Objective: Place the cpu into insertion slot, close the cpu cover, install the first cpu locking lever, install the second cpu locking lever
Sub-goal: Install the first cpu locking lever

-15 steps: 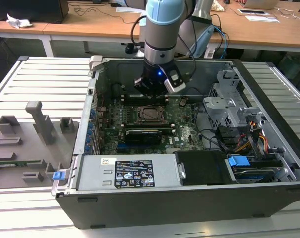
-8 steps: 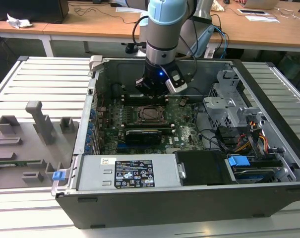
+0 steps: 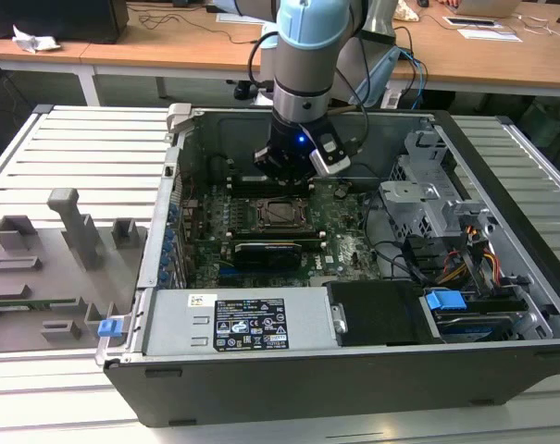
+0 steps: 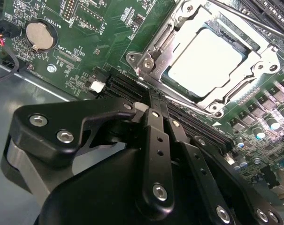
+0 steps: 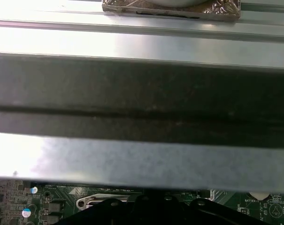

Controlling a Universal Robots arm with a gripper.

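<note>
In the exterior view, an open computer case (image 3: 354, 370) lying on a grey table (image 3: 76, 157). Robot arm (image 3: 303, 65) reaching down inside it, over the green board (image 3: 344, 245). Jaws low above the board, just at the far edge of the insertion slot (image 3: 261, 215). The cpu (image 3: 281, 212) sitting flat in that slot.

In the second wrist view, jaws pressed together with nothing between them, tips right beside the slot's corner. Pale shiny cpu face showing through the square hole of the cpu cover (image 4: 254, 70), shut down over it. Round coin battery (image 4: 40, 36) well off to the side.

In the first wrist view, grey and dark bands of the case wall (image 5: 142, 159) up close, with a thin strip of green board below.
</note>
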